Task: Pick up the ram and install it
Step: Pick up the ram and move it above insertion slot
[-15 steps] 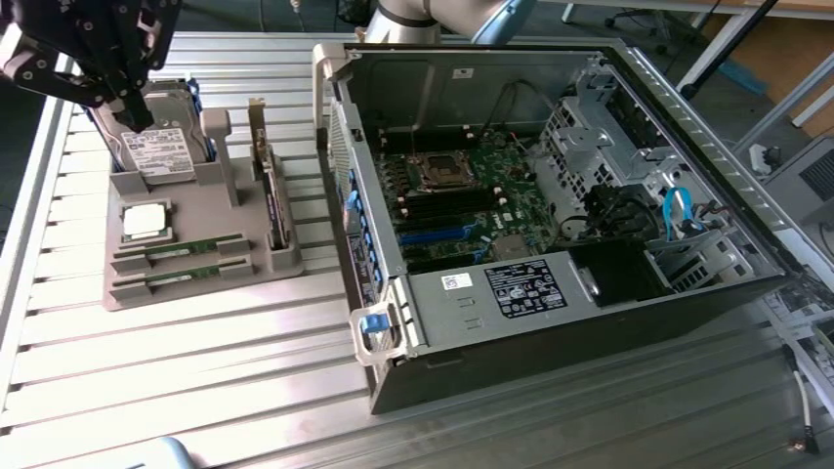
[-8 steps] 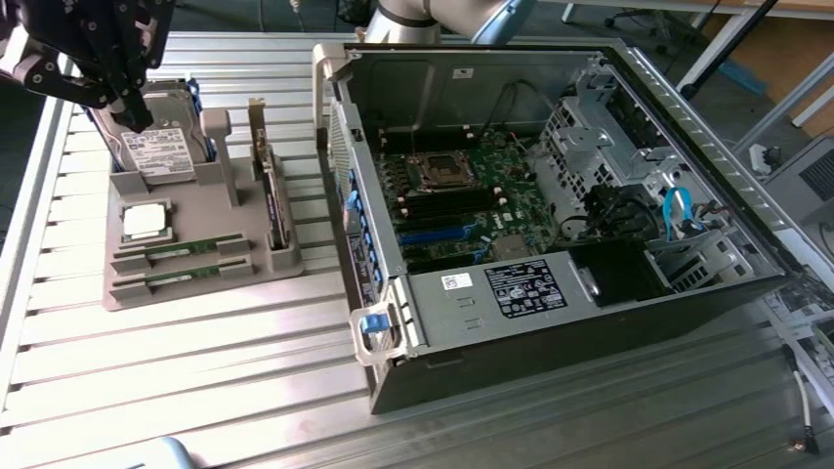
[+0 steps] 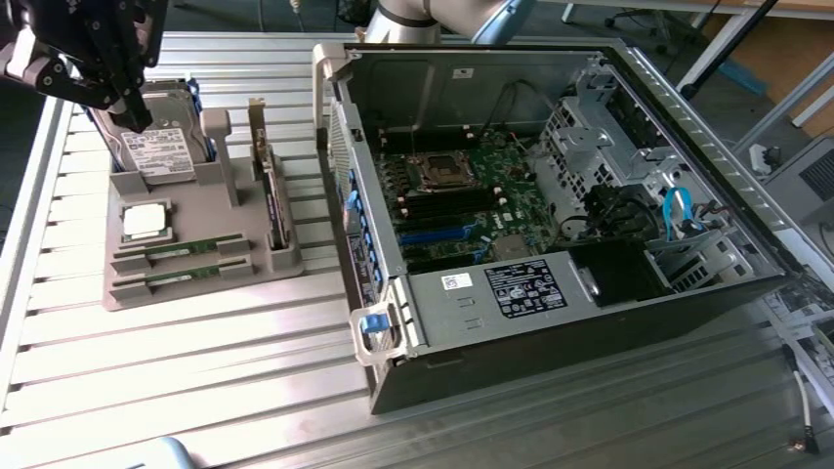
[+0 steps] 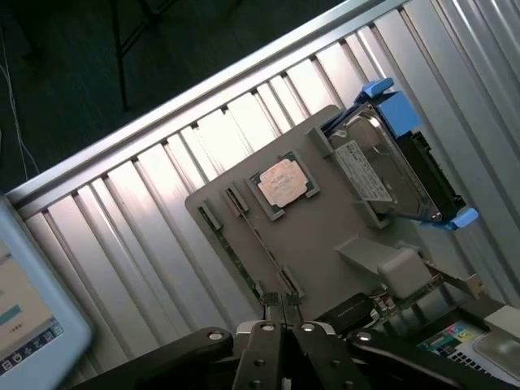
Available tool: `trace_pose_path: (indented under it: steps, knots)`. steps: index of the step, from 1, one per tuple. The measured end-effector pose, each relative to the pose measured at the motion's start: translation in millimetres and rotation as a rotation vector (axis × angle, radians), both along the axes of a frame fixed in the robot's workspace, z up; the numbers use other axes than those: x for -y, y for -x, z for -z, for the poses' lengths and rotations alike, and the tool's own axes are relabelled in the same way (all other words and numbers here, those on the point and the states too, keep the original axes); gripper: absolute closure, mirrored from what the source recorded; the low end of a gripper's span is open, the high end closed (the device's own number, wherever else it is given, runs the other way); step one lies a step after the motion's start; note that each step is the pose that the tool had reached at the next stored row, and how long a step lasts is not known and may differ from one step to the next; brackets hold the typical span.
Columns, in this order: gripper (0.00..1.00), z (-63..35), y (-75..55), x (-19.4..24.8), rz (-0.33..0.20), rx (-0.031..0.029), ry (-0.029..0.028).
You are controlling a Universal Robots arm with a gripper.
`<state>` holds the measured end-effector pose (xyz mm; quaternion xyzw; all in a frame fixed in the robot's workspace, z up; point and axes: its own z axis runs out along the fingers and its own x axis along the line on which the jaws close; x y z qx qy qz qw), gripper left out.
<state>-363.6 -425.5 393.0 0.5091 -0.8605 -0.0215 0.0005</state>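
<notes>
Two ram sticks [image 3: 180,247] [image 3: 180,277] lie side by side in slots of the grey holder tray [image 3: 195,293], at the exterior view's left. In the wrist view one ram stick [image 4: 262,248] shows as a thin edge running toward my fingers. My gripper [image 3: 135,117] hangs high above the tray, near the ram. My gripper [image 4: 282,305] is shut with nothing between its fingers.
On the tray also sit a square silver processor [image 3: 144,220] and an upright expansion card [image 3: 268,191]. The open computer case [image 3: 548,322] lies at the exterior view's right, its motherboard [image 3: 463,195] exposed with long memory slots [image 3: 443,223]. Everything rests on a ribbed metal table [image 3: 195,371].
</notes>
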Motion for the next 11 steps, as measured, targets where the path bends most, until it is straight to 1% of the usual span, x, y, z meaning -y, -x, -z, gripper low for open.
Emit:
trace_pose_path:
  steps: [11]
  knots:
    - [0.89, 0.0, -0.1, 0.0, -0.16, -0.0001, 0.0]
